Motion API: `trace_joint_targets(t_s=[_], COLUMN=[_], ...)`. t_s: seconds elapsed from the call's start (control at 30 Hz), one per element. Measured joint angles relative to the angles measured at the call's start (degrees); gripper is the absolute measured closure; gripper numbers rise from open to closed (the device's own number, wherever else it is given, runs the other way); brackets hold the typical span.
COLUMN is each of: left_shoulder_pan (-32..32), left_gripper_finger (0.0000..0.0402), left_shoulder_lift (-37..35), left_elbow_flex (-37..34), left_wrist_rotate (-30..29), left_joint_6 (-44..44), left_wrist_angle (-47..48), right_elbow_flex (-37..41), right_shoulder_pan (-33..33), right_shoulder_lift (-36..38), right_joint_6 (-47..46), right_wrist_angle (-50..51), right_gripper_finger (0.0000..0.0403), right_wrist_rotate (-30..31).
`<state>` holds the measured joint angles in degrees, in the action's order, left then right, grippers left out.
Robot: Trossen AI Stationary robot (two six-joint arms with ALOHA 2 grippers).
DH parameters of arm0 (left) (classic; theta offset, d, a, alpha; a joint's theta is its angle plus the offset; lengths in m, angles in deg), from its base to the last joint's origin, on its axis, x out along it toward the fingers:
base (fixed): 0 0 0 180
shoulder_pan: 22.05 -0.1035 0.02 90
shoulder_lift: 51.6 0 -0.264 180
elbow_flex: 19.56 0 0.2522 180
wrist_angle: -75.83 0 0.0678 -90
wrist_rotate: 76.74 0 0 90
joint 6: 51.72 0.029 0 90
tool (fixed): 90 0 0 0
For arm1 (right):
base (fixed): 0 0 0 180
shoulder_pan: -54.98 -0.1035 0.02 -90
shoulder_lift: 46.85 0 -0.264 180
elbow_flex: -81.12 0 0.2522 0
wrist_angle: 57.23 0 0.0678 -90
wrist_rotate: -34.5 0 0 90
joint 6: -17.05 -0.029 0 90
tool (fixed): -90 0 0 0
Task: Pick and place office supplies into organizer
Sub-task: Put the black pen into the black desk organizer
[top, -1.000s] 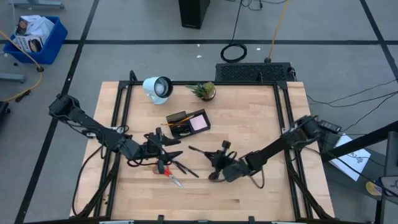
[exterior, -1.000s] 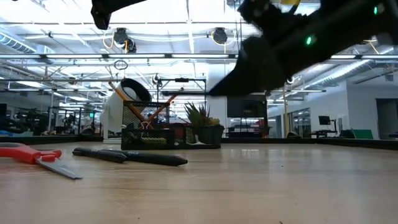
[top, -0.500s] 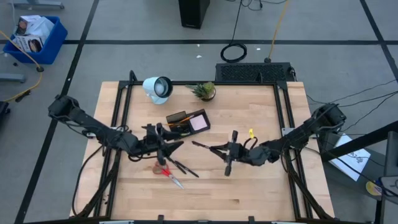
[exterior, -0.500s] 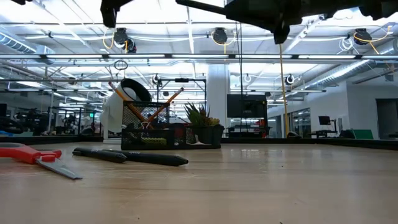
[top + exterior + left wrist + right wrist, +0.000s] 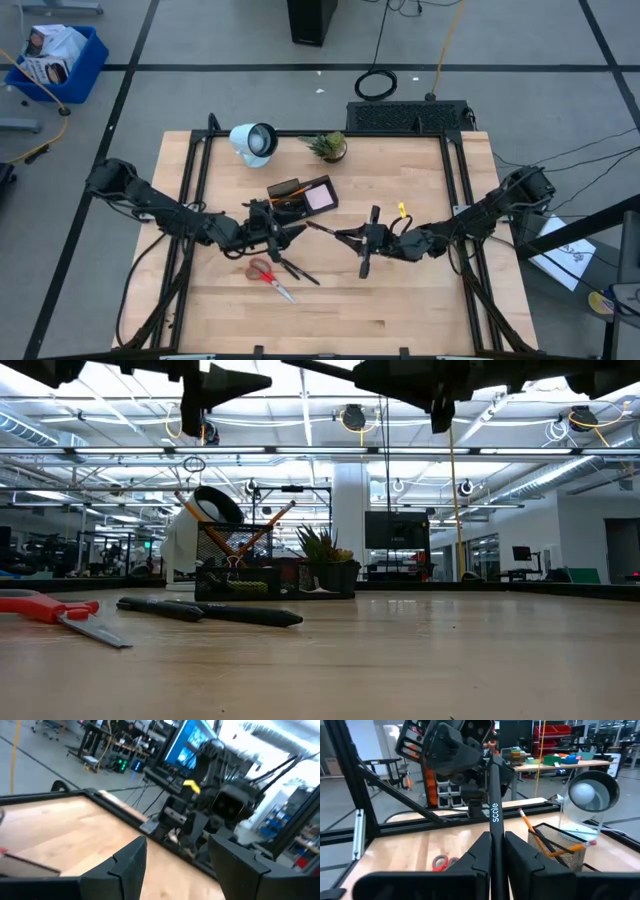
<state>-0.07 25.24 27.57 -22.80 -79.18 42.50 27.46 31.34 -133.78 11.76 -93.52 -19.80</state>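
Note:
My right gripper hangs over the table's middle, shut on a black pen that reads "scale" in the right wrist view. My left gripper is open and empty, facing the pen's free end from the left; its fingers stand apart in its wrist view. The black mesh organizer holds orange pencils and a pink sticky-note pad. Red-handled scissors and black pens lie flat on the table below the left gripper. My right gripper pinches one end of the pen between its two fingers. The pen lies along the fingers and sticks out past them toward the table's left. It is about level and lifted well clear of the table.
A white round lamp and a small potted plant stand at the far edge behind the organizer. A black unit with cables sits beyond the table. Bare wood spans the near and right parts.
My right gripper has risen from low near the table, carrying the pen up and toward the far edge, then held nearly still. My left gripper has moved right, away from above the scissors and toward the pen's free end.

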Motion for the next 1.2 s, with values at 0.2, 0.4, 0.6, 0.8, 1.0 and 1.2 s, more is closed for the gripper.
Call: trace_joint_targets(t_s=[0.2,0.4,0.6,0.8,1.0,1.2], left_shoulder_pan=[-0.3,-1.7,-3.2,-2.8,-2.0,-2.0], left_gripper_finger=[0.0186,0.0186,0.0186,0.0186,0.0212,0.0284], left_shoulder_lift=[4.6,9.7,13.2,13.9,13.9,13.9], left_elbow_flex=[0.0,1.6,5.5,7.0,7.0,7.0], left_wrist_rotate=[4.2,5.2,7.6,9.3,9.2,8.9], left_joint_6=[1.6,-0.5,-0.2,1.5,2.1,3.1], left_wrist_angle=[-9.8,-11.0,-11.1,-10.9,-10.0,-10.0], right_elbow_flex=[0.0,0.0,0.0,0.0,0.0,-0.1], right_shoulder_pan=[0.7,1.1,1.2,1.2,1.1,1.1], right_shoulder_lift=[0.0,0.0,0.0,0.0,0.0,0.0], right_joint_6=[-0.2,-0.9,-1.5,-1.1,-0.9,-0.8], right_wrist_angle=[0.1,-0.1,0.6,0.8,0.6,0.5], right_gripper_finger=[0.0367,0.0374,0.0367,0.0374,0.0367,0.0374], right_wrist_rotate=[-0.1,-2.0,-2.9,-2.8,-3.0,-3.1])
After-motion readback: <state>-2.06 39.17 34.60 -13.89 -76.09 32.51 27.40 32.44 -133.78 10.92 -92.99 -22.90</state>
